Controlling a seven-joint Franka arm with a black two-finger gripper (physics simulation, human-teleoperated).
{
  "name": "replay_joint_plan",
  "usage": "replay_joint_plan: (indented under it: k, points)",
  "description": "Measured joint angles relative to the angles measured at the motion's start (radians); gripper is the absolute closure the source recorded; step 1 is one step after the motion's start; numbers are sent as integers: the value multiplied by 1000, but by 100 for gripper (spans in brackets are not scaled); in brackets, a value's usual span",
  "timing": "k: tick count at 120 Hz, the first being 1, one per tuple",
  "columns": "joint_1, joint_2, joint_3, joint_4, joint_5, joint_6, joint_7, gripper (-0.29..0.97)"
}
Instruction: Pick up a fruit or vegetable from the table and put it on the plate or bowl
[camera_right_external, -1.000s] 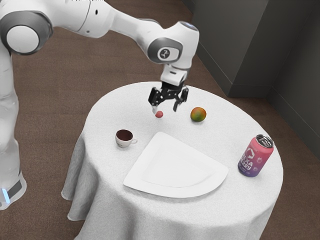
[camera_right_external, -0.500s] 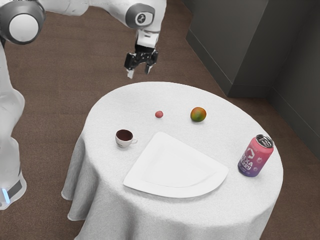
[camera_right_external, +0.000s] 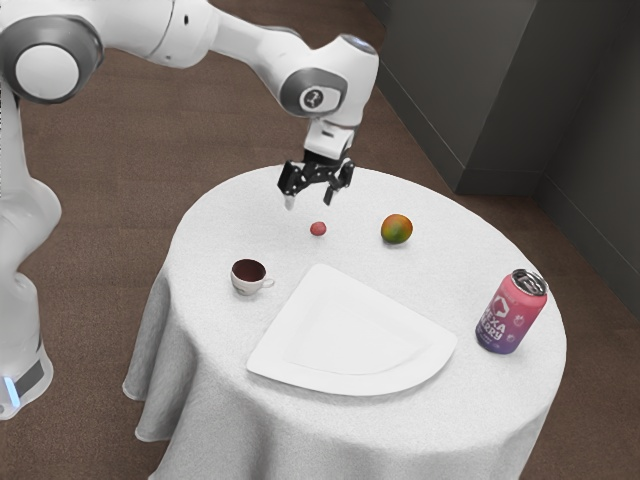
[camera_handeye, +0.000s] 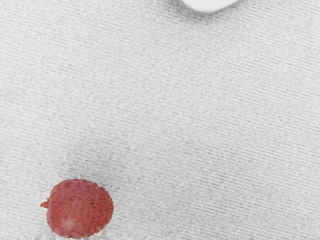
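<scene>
Now hovering over the far side of a round table (camera_right_external: 205, 245) draped in white cloth: reaching in from the upper left of the exterior view and hanging the black gripper (camera_right_external: 309, 198) low above the cloth, slightly above the frame's center. Holding the fingers moderately apart and gripping nothing (open air between the tips).

Showing the small red lychee (camera_right_external: 318, 229) resting on the cloth just below the gripper in the exterior frame, near the fingertips but apart from them. Showing the same fruit (camera_handeye: 79, 208) in the wrist view as a bumpy red ball with a short stem nub, sitting alone on the woven cloth under the hand.

Placing a green-and-orange mango (camera_right_external: 396, 229) to the right of the lychee in the exterior frame, level with it and clearly apart. Setting the white plate (camera_right_external: 350, 335), a wedge with one curved edge, at the center of the frame, nearer the camera than both fruits and carrying nothing.

Rounding out the scene with a white cup (camera_right_external: 250, 277) of dark liquid left of the plate, and a pink drink can (camera_right_external: 511, 312) standing upright at right, just past the plate's rounded corner.
</scene>
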Motion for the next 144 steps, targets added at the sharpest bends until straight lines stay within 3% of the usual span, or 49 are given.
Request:
replay_joint_plan:
  k: [31,144]
  points:
    - [54,63,-1,8,-32,58,-1,0]
    - [8,119,-17,5,-76,93,0,1]
